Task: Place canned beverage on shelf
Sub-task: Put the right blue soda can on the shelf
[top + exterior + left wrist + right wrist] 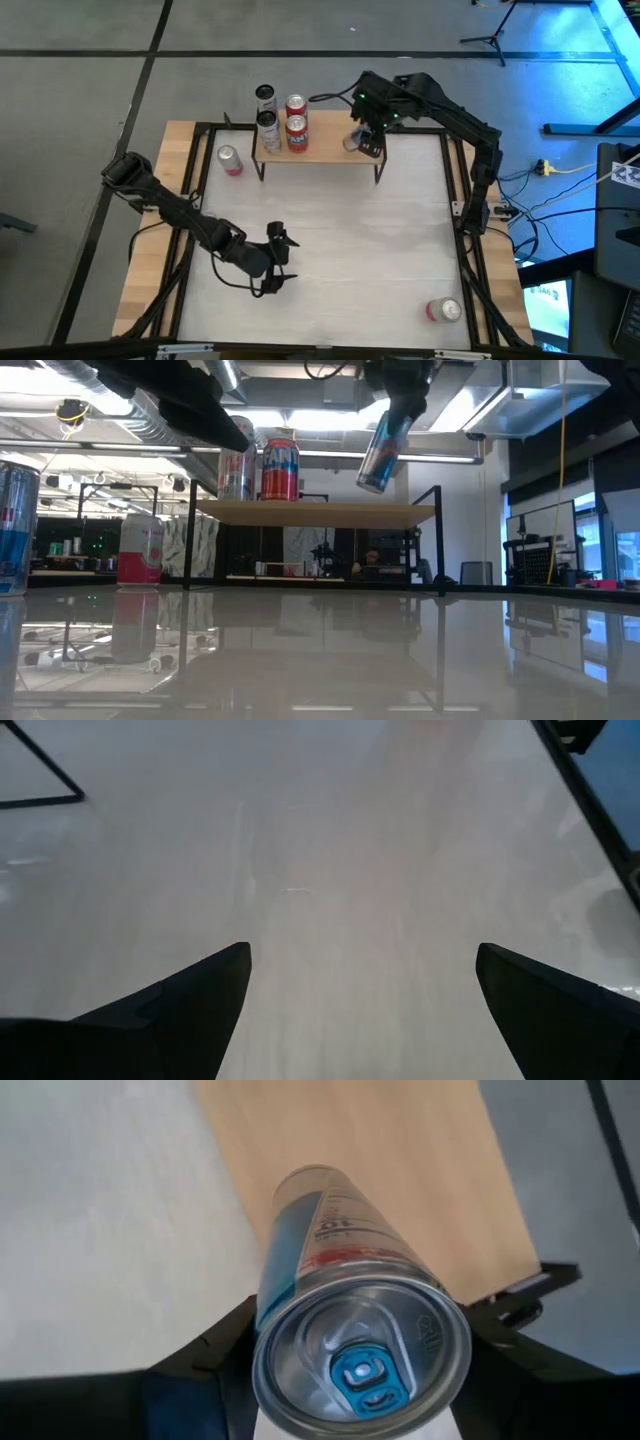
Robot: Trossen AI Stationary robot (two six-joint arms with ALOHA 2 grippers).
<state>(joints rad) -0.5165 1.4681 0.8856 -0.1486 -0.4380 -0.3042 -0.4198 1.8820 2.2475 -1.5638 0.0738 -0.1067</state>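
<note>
The shelf (330, 145) stands at the table's far side, a light wooden board (320, 513) on thin black legs. Several cans stand on its left part: red ones (296, 120) and silver ones (266, 112); two of them show in the low view (262, 468). My right gripper (366, 140) is above the board's right part, shut on a blue and silver can (381, 450). My left gripper (283, 258) is open and empty low over the middle of the table (362, 960). My right gripper pinches the can's side walls near its top end (300, 1305) between its two fingers (215, 1355). The fingers come from above. The can hangs tilted below them, its bottom end (372, 482) lowest, clear above the shelf board (400, 1180).
A pink can (230, 160) (140, 548) stands on the table left of the shelf. Another can (443, 311) is near the table's near right corner. A blue and silver can (12, 525) shows close at the low view's left edge. The shelf's right half is bare.
</note>
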